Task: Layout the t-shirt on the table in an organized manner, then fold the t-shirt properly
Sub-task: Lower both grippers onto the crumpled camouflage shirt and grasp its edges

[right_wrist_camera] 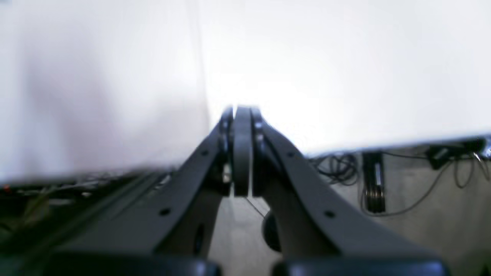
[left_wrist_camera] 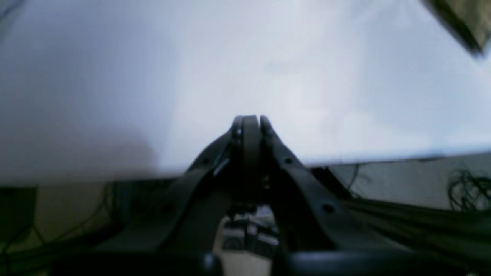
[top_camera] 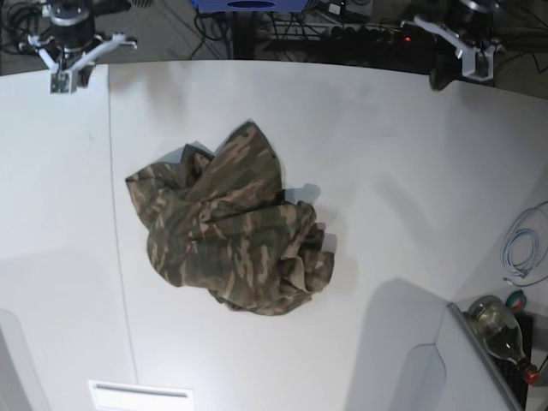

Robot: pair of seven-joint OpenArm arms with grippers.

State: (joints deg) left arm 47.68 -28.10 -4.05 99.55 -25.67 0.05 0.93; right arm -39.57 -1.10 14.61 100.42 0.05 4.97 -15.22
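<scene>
The t-shirt (top_camera: 229,224) lies in a crumpled heap on the white worktop (top_camera: 394,171), a little to the left of the middle in the base view and just right of the thin dark seam that runs down the surface. No collar or sleeve can be picked out from the bunched cloth. The heap's longer line seems to run from its upper-left lobe down to its lower-right lobe.

Both arms sit at the far edge of the worktop, well apart from the shirt. The right gripper (top_camera: 67,70) stands at the top-left corner of the base view, with the shirt lying down and to the right of it. The left gripper (top_camera: 473,53) stands at the top-right corner, with the shirt down and far to the left. By this layout the right arm is judged the nearer one, since the heap sits on its half of the surface.

In both wrist views the jaws are pressed together with nothing between them. The left wrist view catches only a blurred dark corner of cloth at its upper right edge.
</scene>
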